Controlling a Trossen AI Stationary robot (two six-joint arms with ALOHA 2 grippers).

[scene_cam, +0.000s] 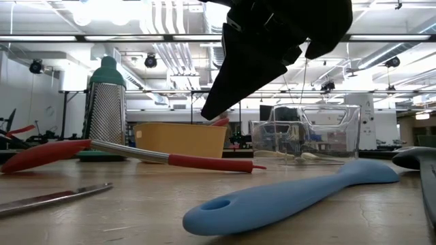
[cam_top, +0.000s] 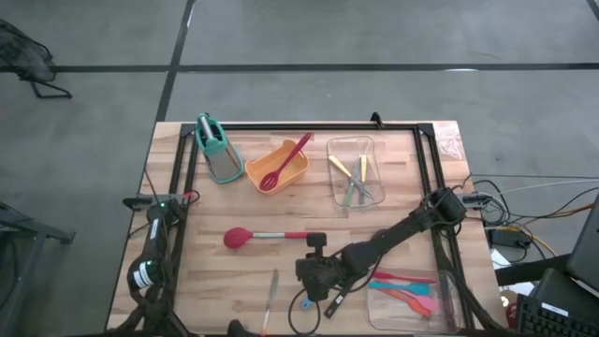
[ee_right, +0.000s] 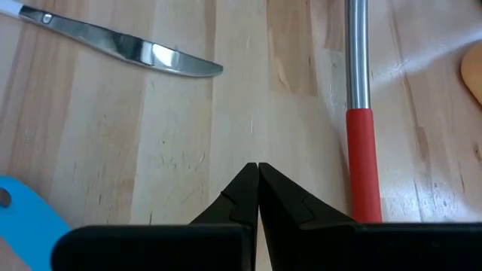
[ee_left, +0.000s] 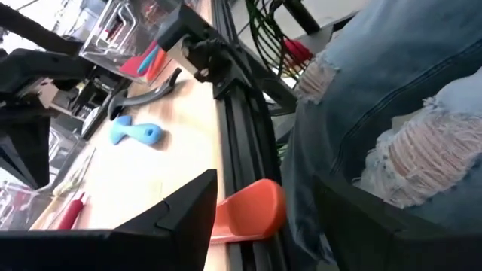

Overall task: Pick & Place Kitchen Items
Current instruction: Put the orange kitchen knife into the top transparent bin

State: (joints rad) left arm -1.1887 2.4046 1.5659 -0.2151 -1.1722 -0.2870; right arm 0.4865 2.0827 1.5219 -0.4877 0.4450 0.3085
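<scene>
My right gripper (cam_top: 314, 273) is shut and empty, a little above the table (scene_cam: 204, 114). Just beside it lies a red-headed utensil (cam_top: 262, 237), its steel shaft and red grip (ee_right: 360, 150) close to the fingertips (ee_right: 258, 167). A table knife (ee_right: 120, 45) and a blue spatula (cam_top: 314, 300) lie near the front edge. A red spoon (cam_top: 285, 161) leans in the orange tub. My left gripper (ee_left: 263, 188) is open at the table's front edge. An orange-red piece (ee_left: 248, 211) shows between its fingers; whether it touches them I cannot tell.
A teal-handled grater (cam_top: 217, 150) stands far left. A clear tray (cam_top: 354, 173) holds yellow and green pieces; another clear tray (cam_top: 412, 285) at front right holds red and teal utensils. Black rails (cam_top: 187, 168) frame the table. A person in torn jeans (ee_left: 392, 113) stands close by the left arm.
</scene>
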